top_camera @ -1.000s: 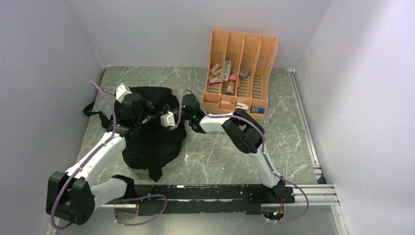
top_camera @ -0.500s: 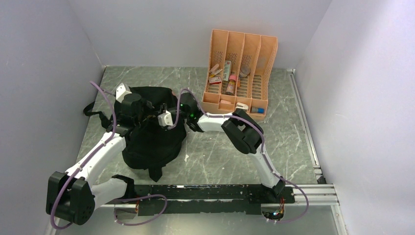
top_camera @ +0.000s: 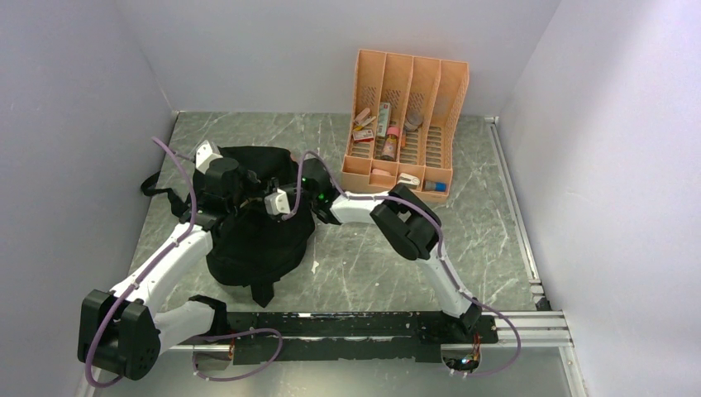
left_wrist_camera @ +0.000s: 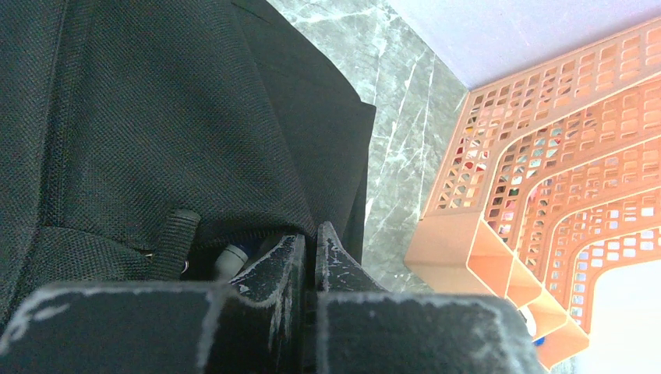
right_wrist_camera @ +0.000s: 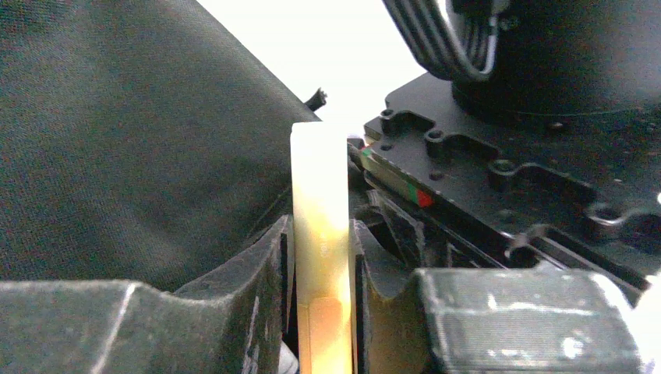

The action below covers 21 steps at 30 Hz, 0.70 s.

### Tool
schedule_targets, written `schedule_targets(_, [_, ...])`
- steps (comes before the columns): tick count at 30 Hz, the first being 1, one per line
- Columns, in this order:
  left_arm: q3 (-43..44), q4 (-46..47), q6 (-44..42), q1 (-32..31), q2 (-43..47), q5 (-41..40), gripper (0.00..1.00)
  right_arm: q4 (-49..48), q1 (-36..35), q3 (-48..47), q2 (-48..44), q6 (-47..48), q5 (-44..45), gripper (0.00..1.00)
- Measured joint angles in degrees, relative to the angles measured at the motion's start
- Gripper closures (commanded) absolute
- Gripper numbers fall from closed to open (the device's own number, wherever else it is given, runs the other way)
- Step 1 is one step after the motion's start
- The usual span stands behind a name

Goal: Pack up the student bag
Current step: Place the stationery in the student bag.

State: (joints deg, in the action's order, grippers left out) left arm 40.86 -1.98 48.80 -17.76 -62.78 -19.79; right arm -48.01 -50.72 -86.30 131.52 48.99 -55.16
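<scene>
The student bag (top_camera: 258, 241) is lying on the marble surface (top_camera: 372, 265), left of the orange organizer (top_camera: 411, 78). The left pincer (left_wrist_camera: 309, 240) is pinching together on the bag's fabric edge. The right pincer (right_wrist_camera: 319, 249) is clamping an upright pale slim block (right_wrist_camera: 319, 179), just beside the bag's black fabric.

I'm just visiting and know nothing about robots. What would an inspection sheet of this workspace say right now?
Surface: grey marbled table, metal rail along its right edge.
Job's things: black student bag lying left of centre.
Clutter: orange organizer at the back, small items in its slots.
Jaws: left jaws shut at the bag's edge; right jaws shut on a pale flat block.
Cables: purple cables run along both arms.
Surroundings: plain pale walls; nothing else seen.
</scene>
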Motion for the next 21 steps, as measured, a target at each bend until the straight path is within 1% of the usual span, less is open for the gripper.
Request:
schedule_targets(8, [0.00,0.02,0.02,0.00,0.00,0.00,0.95,-1.27,0.17,0.02,0.96,-0.85,-0.59,1.00])
schedule_targets(21, [0.00,0.07,0.02,-0.11,0.00,0.02,0.95,-1.36,6.12,2.95,1.18,-1.29,-0.02,0.99])
